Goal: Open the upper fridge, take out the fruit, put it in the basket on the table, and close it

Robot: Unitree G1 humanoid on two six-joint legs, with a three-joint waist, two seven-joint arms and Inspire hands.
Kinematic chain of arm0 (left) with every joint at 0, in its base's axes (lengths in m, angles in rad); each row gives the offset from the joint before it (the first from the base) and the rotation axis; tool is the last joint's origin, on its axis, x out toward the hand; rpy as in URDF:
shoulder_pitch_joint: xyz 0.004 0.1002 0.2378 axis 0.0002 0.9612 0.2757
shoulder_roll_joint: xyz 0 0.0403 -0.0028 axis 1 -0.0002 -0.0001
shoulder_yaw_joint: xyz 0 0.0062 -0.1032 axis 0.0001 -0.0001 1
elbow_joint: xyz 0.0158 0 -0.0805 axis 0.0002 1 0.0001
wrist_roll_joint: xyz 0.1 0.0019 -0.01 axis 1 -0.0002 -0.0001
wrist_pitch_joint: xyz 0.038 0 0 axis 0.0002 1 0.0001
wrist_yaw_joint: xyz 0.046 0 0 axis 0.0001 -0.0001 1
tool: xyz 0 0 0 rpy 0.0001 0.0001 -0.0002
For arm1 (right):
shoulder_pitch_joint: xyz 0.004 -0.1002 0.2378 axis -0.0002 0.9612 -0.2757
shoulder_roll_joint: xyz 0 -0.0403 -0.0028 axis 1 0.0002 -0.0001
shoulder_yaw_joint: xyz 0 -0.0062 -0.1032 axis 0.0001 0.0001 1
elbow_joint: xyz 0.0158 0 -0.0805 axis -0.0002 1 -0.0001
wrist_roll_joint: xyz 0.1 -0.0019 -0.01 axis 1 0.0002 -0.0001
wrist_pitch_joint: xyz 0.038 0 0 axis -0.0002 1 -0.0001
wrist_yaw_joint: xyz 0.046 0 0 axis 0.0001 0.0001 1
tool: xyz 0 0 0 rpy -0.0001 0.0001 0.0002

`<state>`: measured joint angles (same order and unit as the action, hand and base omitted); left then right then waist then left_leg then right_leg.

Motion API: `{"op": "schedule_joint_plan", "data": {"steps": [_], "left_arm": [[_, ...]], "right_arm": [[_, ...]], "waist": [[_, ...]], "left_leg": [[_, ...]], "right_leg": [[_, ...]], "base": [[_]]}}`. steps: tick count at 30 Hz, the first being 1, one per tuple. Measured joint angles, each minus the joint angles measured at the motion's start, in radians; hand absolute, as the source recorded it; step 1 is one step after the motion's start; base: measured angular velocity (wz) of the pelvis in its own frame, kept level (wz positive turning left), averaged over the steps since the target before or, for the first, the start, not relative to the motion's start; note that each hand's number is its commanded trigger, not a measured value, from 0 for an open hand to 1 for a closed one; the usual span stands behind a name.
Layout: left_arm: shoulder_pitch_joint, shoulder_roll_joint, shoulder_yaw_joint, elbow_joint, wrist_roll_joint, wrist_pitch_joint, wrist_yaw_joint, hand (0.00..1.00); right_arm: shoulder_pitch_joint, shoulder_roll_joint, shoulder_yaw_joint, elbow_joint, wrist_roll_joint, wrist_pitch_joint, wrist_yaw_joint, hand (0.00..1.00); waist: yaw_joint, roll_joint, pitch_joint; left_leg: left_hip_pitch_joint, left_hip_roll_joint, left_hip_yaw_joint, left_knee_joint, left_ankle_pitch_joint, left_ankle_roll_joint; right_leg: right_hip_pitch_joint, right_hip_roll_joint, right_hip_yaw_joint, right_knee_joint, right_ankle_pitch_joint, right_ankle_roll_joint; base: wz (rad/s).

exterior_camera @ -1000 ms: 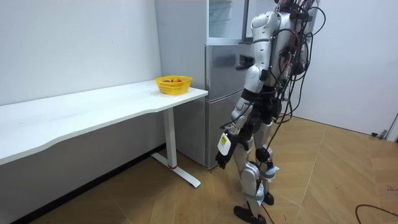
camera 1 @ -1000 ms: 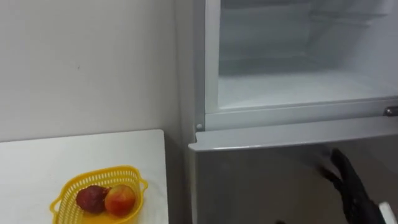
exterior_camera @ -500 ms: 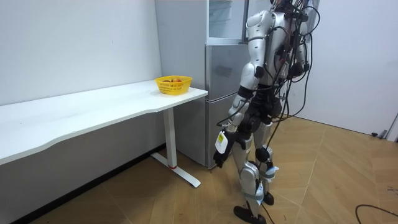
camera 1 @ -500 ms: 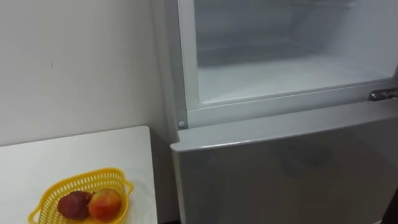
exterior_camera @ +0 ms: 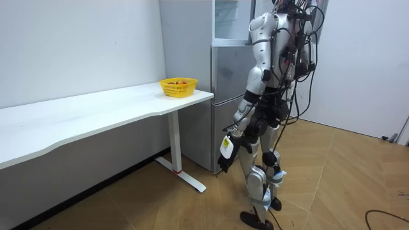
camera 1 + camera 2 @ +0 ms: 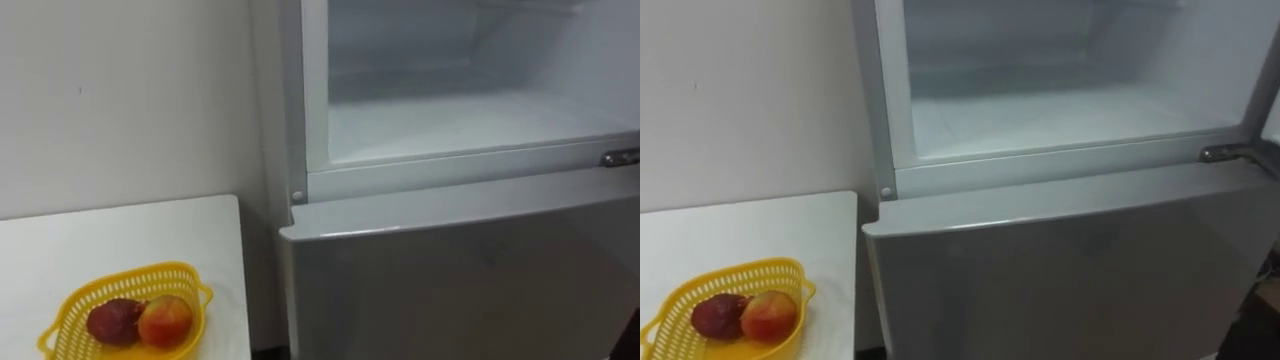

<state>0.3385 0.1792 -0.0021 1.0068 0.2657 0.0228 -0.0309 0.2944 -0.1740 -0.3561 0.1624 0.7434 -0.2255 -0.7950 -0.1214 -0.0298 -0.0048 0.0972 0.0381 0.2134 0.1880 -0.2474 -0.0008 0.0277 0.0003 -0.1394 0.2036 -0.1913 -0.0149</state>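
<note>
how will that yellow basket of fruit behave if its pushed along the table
The yellow basket looks like light openwork plastic, so it probably slides easily. Its two round fruits lie loose and may roll.

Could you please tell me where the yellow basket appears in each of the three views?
Left eye view: the yellow basket sits in the lower left corner, on the white table.
Right eye view: the basket is at the bottom left, cut by the picture's edge.
Room view: the basket is left of centre, at the table's far end.
Shared landmark: the grey fridge, right beside that table end.
</note>
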Motion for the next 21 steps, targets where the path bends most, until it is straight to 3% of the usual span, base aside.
{"op": "schedule_joint_plan", "data": {"steps": [4,7,12,17,21], "left_arm": [[0.026,0.003,0.011,-0.027,0.000,-0.001,-0.003,0.00],[0.025,0.006,0.065,-0.027,-0.001,-0.005,-0.007,0.00],[0.026,0.010,0.109,-0.030,-0.001,-0.020,-0.009,0.00],[0.028,0.008,0.122,-0.048,0.003,-0.023,-0.013,0.00],[0.035,0.006,0.180,-0.069,0.002,-0.025,-0.024,0.00]], "right_arm": [[-0.036,-0.039,-0.084,-0.004,0.109,-0.005,-0.026,0.00],[-0.041,-0.066,-0.145,-0.048,0.201,-0.005,-0.037,0.00],[-0.046,-0.111,-0.205,-0.090,0.352,-0.015,0.014,0.00],[-0.078,-0.112,-0.238,-0.103,0.453,-0.015,0.073,0.00],[-0.116,-0.121,-0.308,-0.108,0.572,-0.013,0.152,0.00]], "waist": [[-0.019,-0.009,-0.0005],[-0.016,-0.016,-0.0005],[-0.017,-0.027,0.0040],[-0.023,-0.030,0.0038],[-0.023,-0.031,0.0035]], "left_leg": [[0.001,0.000,-0.001,0.000,0.000,0.000],[0.001,0.001,0.001,-0.001,0.000,0.000],[0.014,0.001,0.002,-0.003,0.000,-0.001],[0.017,0.001,0.006,-0.003,0.000,-0.001],[0.017,0.002,0.004,-0.003,0.000,-0.001]], "right_leg": [[0.005,0.001,0.001,-0.001,0.000,-0.001],[-0.006,0.002,0.004,0.007,-0.001,-0.002],[0.009,0.002,0.005,0.000,-0.002,-0.002],[0.008,0.002,0.009,0.001,-0.003,-0.002],[0.007,0.003,0.012,0.002,-0.003,-0.002]], "base": [[0.01],[-0.03],[-0.01],[0.00],[-0.02]]}}
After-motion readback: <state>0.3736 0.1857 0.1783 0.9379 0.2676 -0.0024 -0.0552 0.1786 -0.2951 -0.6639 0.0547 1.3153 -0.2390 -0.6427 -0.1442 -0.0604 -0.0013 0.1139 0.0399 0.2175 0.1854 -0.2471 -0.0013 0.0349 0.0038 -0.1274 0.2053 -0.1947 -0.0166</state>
